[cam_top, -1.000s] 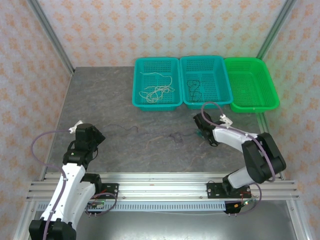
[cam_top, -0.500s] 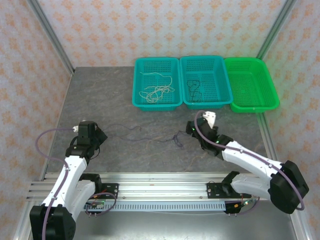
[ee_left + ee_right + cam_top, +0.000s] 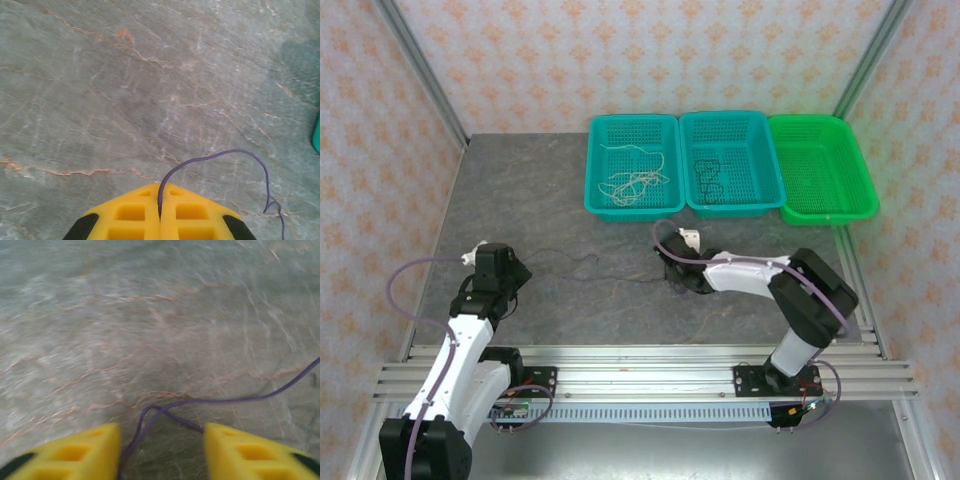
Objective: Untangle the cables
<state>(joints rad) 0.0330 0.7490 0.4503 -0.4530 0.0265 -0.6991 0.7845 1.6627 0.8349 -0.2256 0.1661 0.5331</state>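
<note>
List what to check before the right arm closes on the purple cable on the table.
1. Left end effector shut on the purple cable: ok, the cable runs out from between its closed fingers.
2. Right end effector open: ok, its fingers stand apart.
3. Cable between the right fingers: ok, though it lies close to one finger, not centred.
4. Only one strand in the gap: not ok, the cable forks or crosses itself there.
5. Cable free of knots between the arms: cannot tell.
6. Nearest teal basket apart from both arms: ok.
</note>
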